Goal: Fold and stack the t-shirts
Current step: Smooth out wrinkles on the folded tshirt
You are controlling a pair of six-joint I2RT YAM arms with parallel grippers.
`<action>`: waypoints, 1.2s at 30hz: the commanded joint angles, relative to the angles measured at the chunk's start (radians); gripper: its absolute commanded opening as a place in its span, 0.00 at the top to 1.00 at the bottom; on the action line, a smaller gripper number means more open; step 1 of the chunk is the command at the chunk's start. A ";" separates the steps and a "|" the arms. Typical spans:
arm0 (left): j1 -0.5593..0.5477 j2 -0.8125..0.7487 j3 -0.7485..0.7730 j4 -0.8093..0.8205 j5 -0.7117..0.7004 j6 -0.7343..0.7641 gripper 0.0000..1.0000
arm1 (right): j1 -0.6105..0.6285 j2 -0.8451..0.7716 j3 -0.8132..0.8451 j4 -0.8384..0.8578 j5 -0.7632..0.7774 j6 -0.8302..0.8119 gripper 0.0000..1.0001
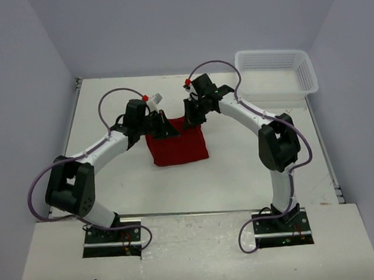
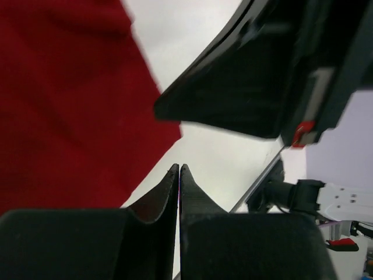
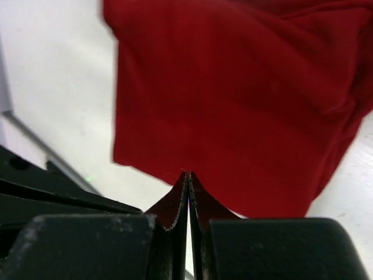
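Squaring the fold looks like the step in hand; I'd flatten the far edge evenly before any stacking. From above, the dark red t-shirt (image 1: 178,147) lies folded mid-table, with the left gripper (image 1: 163,127) and right gripper (image 1: 192,117) at its far edge and the white mesh basket (image 1: 272,52) well apart. Left wrist: jaws pressed together, empty, just beside the cloth. Right wrist: jaws likewise closed, tips at the hem, nothing visibly pinched

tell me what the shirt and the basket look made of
Shirt: soft cloth, probably knit, matte dark red; it lies in creases and limp folds.
Basket: likely moulded plastic, white and slightly translucent, with open mesh walls and a stiff rim.
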 commanded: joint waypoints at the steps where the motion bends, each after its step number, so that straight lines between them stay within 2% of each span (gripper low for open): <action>1: -0.010 0.016 -0.057 -0.074 -0.084 0.044 1.00 | -0.002 0.068 0.048 -0.099 0.106 -0.064 1.00; 17: -0.016 0.129 -0.124 -0.099 -0.192 0.061 1.00 | -0.042 0.249 0.170 -0.099 0.094 -0.073 1.00; 24: -0.024 0.189 -0.089 -0.252 -0.316 0.038 1.00 | -0.057 0.316 0.263 -0.139 0.114 -0.082 1.00; 36: -0.042 0.108 -0.153 -0.329 -0.341 0.061 1.00 | -0.117 0.424 0.421 -0.214 0.152 -0.053 1.00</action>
